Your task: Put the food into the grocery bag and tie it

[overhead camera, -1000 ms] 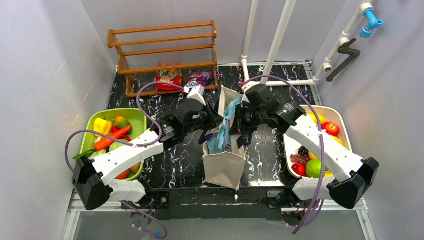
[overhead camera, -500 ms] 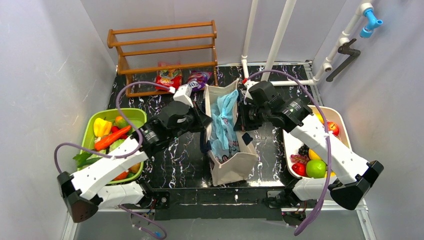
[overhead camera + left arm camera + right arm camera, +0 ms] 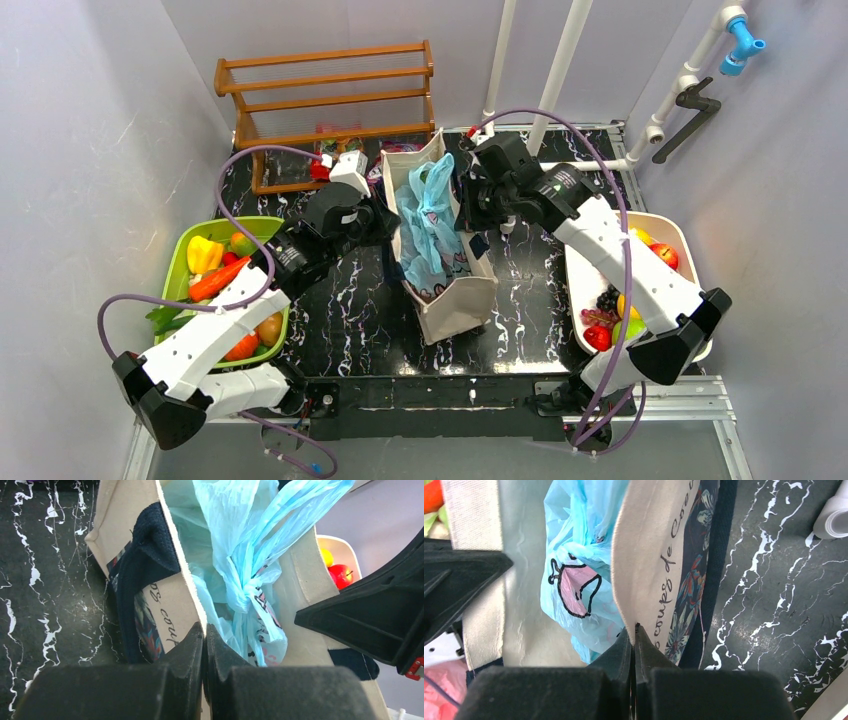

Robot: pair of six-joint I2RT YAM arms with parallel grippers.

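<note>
Risk of slipping is judged greatest at the two pinch points. The left gripper (image 3: 204, 629) is clamped on one cream rim of the canvas tote (image 3: 455, 300), and the right gripper (image 3: 634, 630) is clamped on the opposite rim. Only a thin edge of cloth is held in each. If the arms are pulled apart or raised unevenly, one edge could be lost and the tote, already seen tilted on the black marbled table (image 3: 350, 310), could be tipped over. The thin plastic inside could also be caught between the fingertips and torn.

The grocery bag (image 3: 432, 215) is found inside the tote, between the two clamped walls. It is pale blue, translucent and heavily crinkled, with a dark outlined figure filled in pink printed on it. Its handles are gathered into a tight knot (image 3: 245, 597), above which two loose loops are fanned out past the tote's mouth. What the bag contains cannot be told. Loose produce is seen in a green bin (image 3: 278, 232) on the left and a white tray (image 3: 683, 232) on the right.
</note>
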